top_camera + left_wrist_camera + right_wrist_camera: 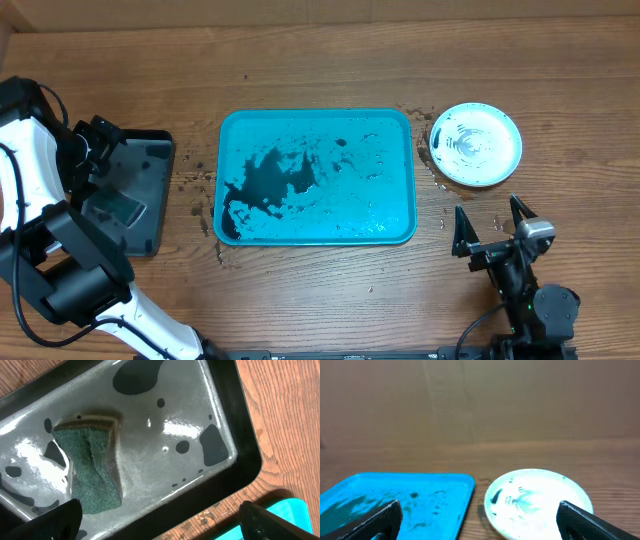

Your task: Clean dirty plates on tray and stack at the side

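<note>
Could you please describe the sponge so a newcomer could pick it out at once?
Start at the big turquoise tray in the middle of the wooden table; beside it, on the left arm's side, sits a smaller black tray. The sponge lies inside that black tray on its wet, dark-spotted floor. It is the only object there: a green scouring block with a tan edge.
</note>
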Motion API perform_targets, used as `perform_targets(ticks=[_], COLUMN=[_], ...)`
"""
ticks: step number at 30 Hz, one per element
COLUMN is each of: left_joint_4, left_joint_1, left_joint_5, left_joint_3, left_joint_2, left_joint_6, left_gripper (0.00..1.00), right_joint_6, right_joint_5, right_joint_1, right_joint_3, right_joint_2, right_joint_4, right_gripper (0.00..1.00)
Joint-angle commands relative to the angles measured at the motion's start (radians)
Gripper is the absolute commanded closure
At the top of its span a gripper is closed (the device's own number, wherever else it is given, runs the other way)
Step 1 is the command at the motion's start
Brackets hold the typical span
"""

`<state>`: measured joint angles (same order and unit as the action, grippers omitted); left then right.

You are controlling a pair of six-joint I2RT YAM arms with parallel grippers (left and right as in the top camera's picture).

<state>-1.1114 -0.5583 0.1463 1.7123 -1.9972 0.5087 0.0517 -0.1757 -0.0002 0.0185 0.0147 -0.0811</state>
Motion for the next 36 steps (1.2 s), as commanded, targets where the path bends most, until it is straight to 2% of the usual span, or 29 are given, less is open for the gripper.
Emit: perform_targets(ticks=[1,6,9,36], left_joint_4=[-0.002,-0.002,-0.002,-0.002], left_joint_1=[-0.004,-0.004,-0.004,-0.004], left_joint_5=[0.007,0.007,0.007,0.003], left_joint_3=[0.019,0.019,0.019,0.019], left_joint_2=[0.000,0.000,0.000,0.001], left_joint_6=[-0.015,-0.015,-0.015,-0.015], left_gripper=[0.00,0.00,0.00,0.00], right_joint_6=[0.004,0.011,0.087,0.087], right_joint_5=[0.103,0.146,0.134,0.134], right_joint_1=[-0.002,-0.002,-0.002,-0.002], right_joint_3=[-0.010,-0.010,-0.010,-0.010], right_joint_2=[-0.012,-0.012,-0.012,-0.012], right_joint_4=[0.000,-0.005,-0.002,-0.001], right_gripper=[0.00,0.00,0.00,0.00])
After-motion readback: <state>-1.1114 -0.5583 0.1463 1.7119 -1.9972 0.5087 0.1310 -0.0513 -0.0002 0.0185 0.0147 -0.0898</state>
